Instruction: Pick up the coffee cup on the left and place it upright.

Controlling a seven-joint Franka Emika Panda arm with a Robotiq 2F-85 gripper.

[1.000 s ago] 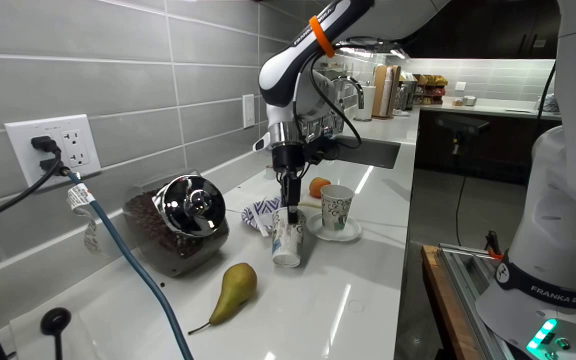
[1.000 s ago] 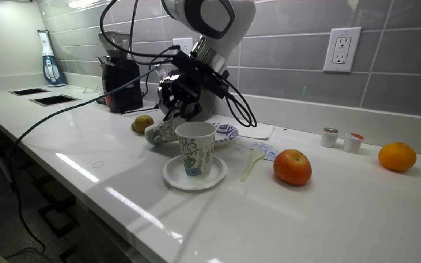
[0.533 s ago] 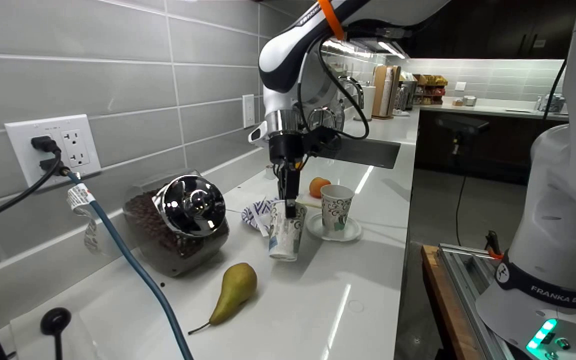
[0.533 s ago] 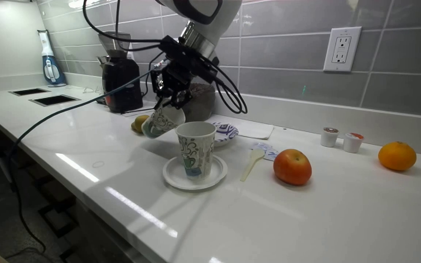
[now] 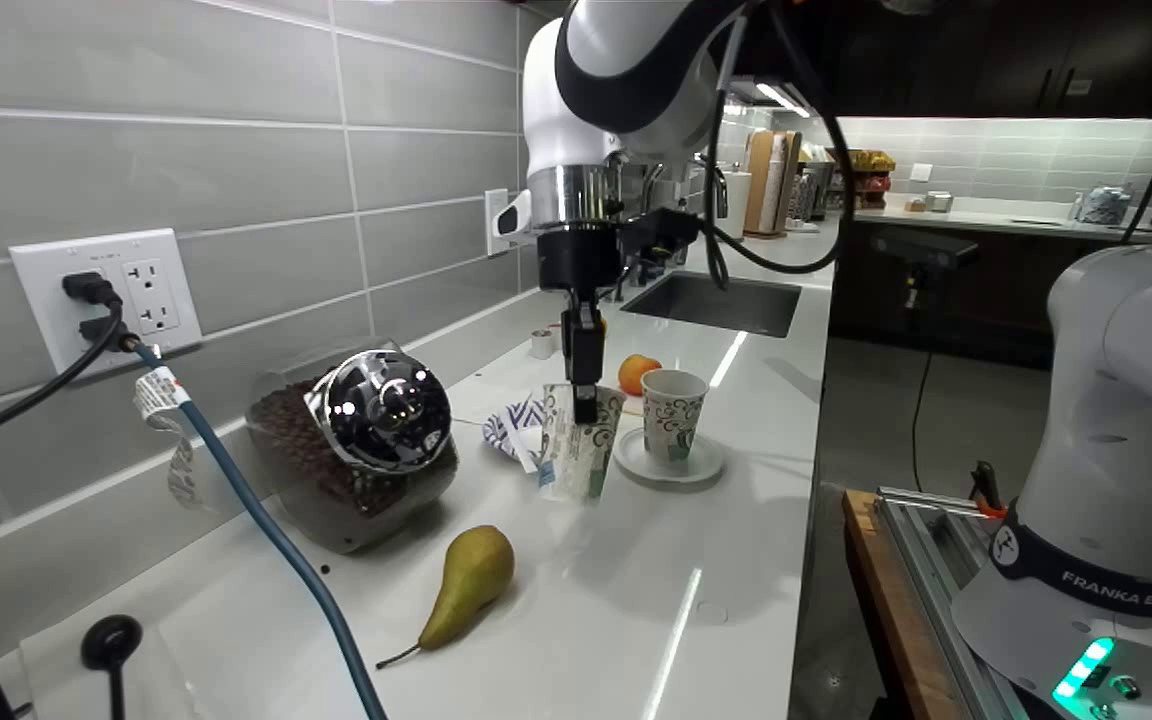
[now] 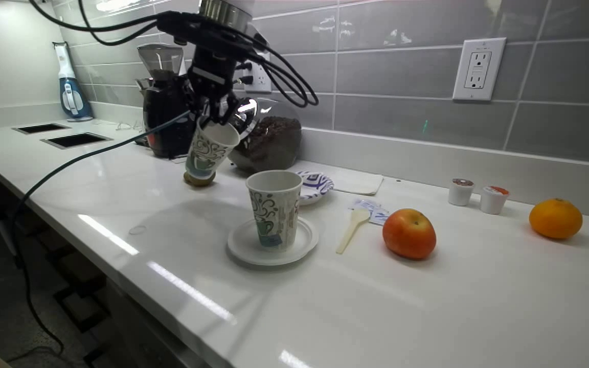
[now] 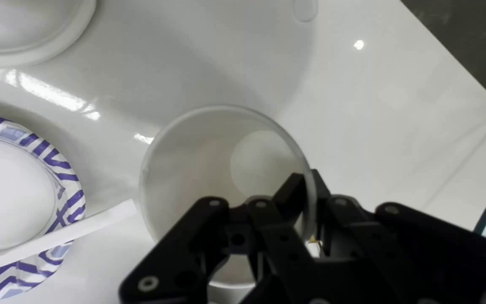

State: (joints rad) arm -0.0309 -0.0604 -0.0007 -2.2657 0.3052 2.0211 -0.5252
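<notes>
Scroll-printed paper cup (image 6: 207,152) tilted above glossy counter (image 6: 402,317), wall pinched by gripper (image 7: 310,185), rim partly hidden and zigzag-patterned dish (image 7: 68,177) cropped in wrist view, pear (image 6: 200,182) mostly covered in an exterior view.

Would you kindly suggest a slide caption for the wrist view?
Fingers gripping one side of a paper coffee cup above the white countertop, with a purple-and-white bowl at picture left.
</notes>
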